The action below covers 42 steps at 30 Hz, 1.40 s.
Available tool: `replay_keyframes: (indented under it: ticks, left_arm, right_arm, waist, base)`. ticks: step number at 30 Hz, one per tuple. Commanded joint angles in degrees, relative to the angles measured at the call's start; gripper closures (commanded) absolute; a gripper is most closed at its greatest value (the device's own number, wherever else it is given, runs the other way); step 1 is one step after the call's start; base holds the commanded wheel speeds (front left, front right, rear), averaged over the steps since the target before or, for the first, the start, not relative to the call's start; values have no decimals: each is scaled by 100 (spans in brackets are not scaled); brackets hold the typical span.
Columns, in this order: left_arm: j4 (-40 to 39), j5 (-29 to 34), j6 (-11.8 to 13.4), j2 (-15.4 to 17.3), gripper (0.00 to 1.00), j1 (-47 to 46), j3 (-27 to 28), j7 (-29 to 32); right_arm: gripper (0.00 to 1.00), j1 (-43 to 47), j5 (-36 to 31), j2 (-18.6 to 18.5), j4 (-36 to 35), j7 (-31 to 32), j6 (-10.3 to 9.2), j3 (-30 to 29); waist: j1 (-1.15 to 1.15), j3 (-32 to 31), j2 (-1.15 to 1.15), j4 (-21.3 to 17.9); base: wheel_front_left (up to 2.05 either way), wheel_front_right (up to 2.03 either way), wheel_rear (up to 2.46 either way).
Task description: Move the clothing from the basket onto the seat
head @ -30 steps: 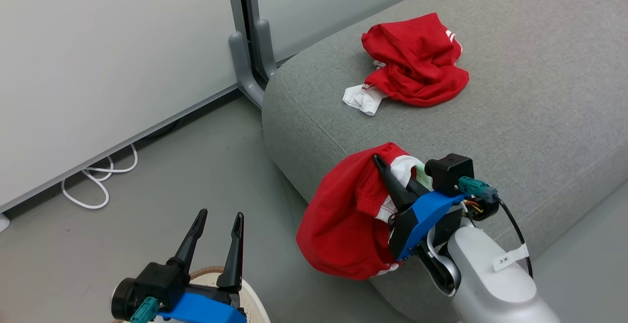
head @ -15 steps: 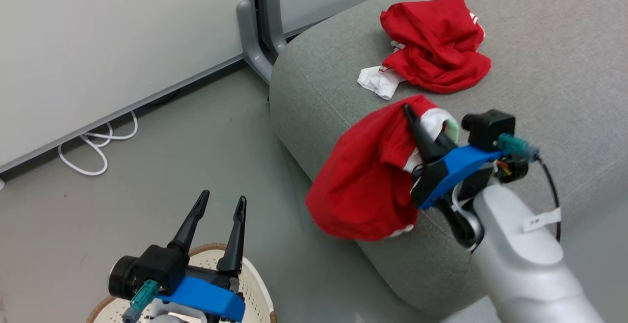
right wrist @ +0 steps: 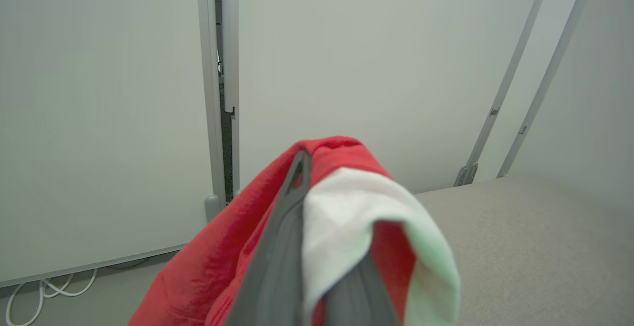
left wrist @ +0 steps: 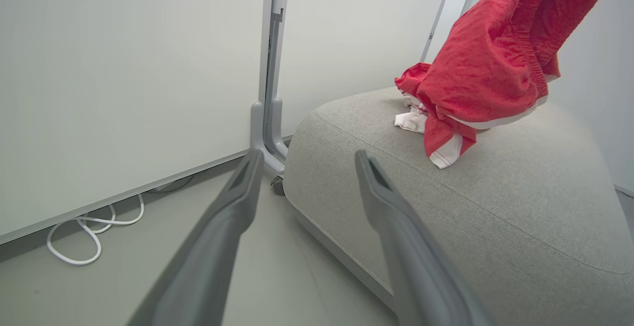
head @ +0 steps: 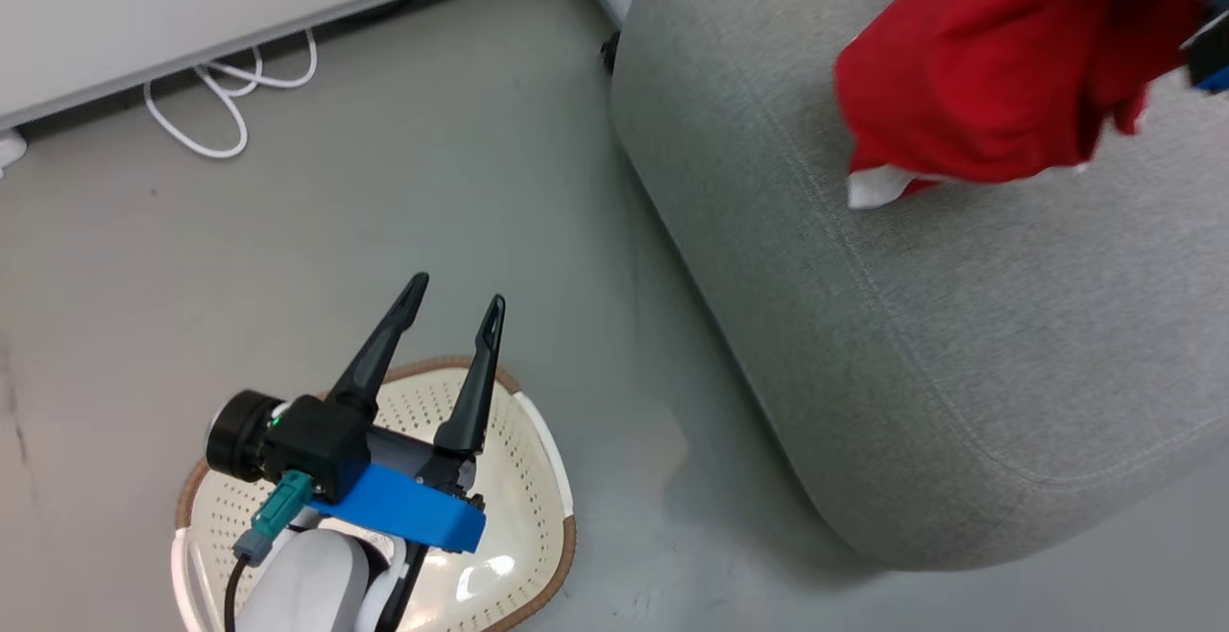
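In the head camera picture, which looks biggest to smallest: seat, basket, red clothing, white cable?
1. the seat
2. the basket and the red clothing look about alike; the clothing is cut off by the frame, so I won't rank them
3. the white cable

Bare grey floor (head: 432, 181) lies open between the basket (head: 538, 498) and the seat (head: 960, 353) — the seat's near cushion is free. A red garment (left wrist: 490, 63) hangs over its far part; a partition post (left wrist: 270, 93) and white cable (head: 226, 104) edge the floor.
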Motion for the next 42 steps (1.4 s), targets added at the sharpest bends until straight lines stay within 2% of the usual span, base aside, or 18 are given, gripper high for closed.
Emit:
replay_keyframes:
  ticks: [1, 5, 12, 22, 27, 30, 31, 32, 33, 34, 42]
  left_arm:
    - [-48, -30, -42, 44, 0, -148, -10, -15]
    - [-168, -9, -42, 150, 0, -412, -120, -15]
    - [-385, 16, -42, 191, 0, -829, -308, -15]
    - [-453, 102, -42, 241, 0, -1004, -384, -15]
    - [-413, 90, -43, 223, 0, -1015, -354, -15]
    - [-384, 67, -43, 187, 0, -1001, -327, -15]
    - [-366, 56, -43, 165, 0, -986, -320, -15]
    - [-357, 45, -43, 142, 0, -966, -314, -15]
    - [-347, 26, -43, 118, 0, -947, -310, -15]
    - [-330, 12, -43, 94, 0, -922, -308, -15]
    - [-93, -198, -43, -229, 0, -605, -272, -15]
  right_arm:
    - [100, -160, -43, -113, -56, 13, 1, -98]
    - [100, -512, -195, -555, -207, -69, 1, -824]
    - [100, -427, -517, -957, -108, -170, 1, -1838]
    - [100, -53, -796, -442, 713, -361, 1, -2419]
    - [100, -147, -1014, -320, 1065, -516, 1, -2476]
    - [100, -187, -1091, -368, 1251, -523, 1, -2446]
    - [68, -186, -1120, -384, 1302, -503, 1, -2421]
    - [42, -184, -1137, -399, 1350, -506, 1, -2405]
    - [42, -171, -1162, -407, 1391, -518, 1, -2381]
    - [0, -146, -1180, -408, 1421, -521, 1, -2357]
    - [0, 408, -1273, -490, 1361, -602, 1, -1943]
  waist:
    - [-1, 469, 0, 341]
    - [-1, 972, 0, 528]
    - [-1, 1593, 0, 873]
    - [-1, 1900, 0, 990]
    - [-1, 1884, 0, 1008]
    - [-1, 1808, 0, 1026]
    - [-1, 1767, 0, 1035]
    - [-1, 1721, 0, 1044]
    - [-1, 1667, 0, 1058]
    - [-1, 1604, 0, 1073]
    - [-1, 690, 0, 1310]
  base:
    - [0, 0, 0]
    - [0, 0, 0]
    - [0, 0, 0]
    - [0, 0, 0]
    - [0, 0, 0]
    - [0, 0, 0]
    - [0, 0, 0]
    - [0, 0, 0]
    - [0, 0, 0]
    - [0, 0, 0]
    - [0, 0, 0]
